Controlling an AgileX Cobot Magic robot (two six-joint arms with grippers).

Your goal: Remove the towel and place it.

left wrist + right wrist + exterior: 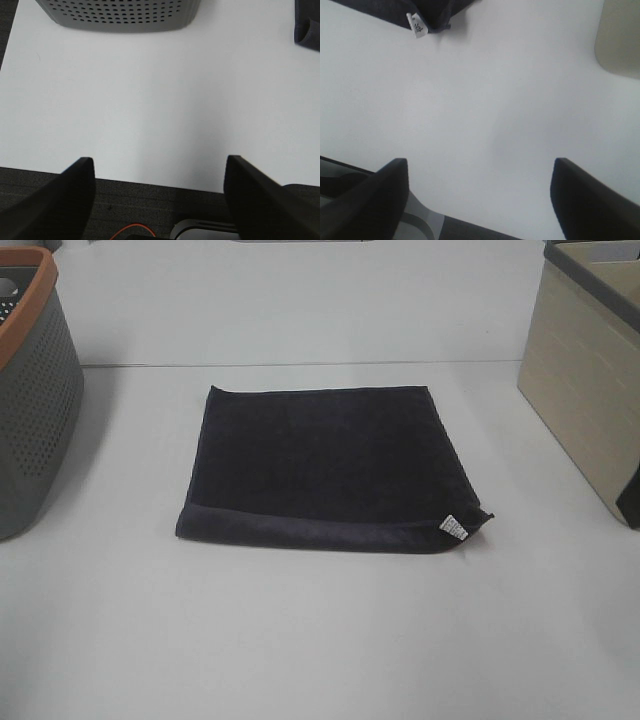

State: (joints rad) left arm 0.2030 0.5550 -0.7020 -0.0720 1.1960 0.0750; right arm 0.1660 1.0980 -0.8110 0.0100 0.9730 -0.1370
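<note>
The towel (325, 465) is a dark navy cloth folded flat in the middle of the white table, with a small white tag (454, 526) at its near right corner. Only a dark bit of the right gripper shows at the right edge of the exterior high view. The left gripper (159, 172) hovers open over the table's near edge with nothing between its fingers; a corner of the towel (307, 27) shows far off. My right gripper (480, 175) is open and empty too, well short of the towel's tagged corner (427, 15).
A grey perforated basket with an orange rim (30, 390) stands at the left, also in the left wrist view (117, 15). A beige bin (585, 360) stands at the right, its side in the right wrist view (620, 40).
</note>
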